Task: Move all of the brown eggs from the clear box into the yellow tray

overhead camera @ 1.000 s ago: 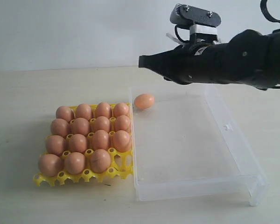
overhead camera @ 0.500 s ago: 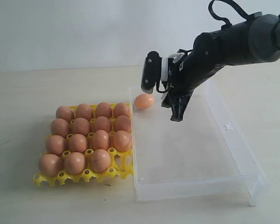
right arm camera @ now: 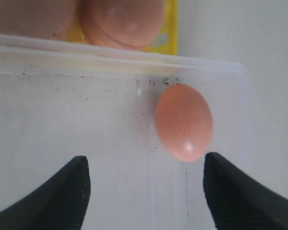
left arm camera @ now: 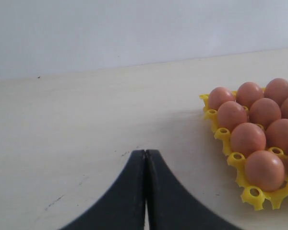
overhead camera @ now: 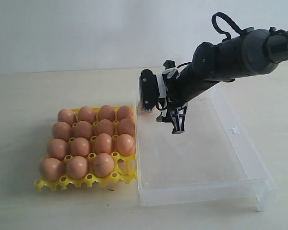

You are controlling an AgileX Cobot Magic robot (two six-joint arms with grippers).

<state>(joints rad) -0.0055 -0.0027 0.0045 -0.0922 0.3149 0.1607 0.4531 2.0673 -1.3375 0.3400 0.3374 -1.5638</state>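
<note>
It looked like a robotics lab: a black robot arm (overhead camera: 230,52) hung over a pale tabletop (overhead camera: 38,206), a plain white wall (overhead camera: 62,33) behind it.

The brown egg (right arm camera: 184,122) lies in a corner of the clear box (overhead camera: 201,194), with walls close on two sides. The yellow tray (overhead camera: 86,181) has one free cup (overhead camera: 127,165), which borders the box.
</note>
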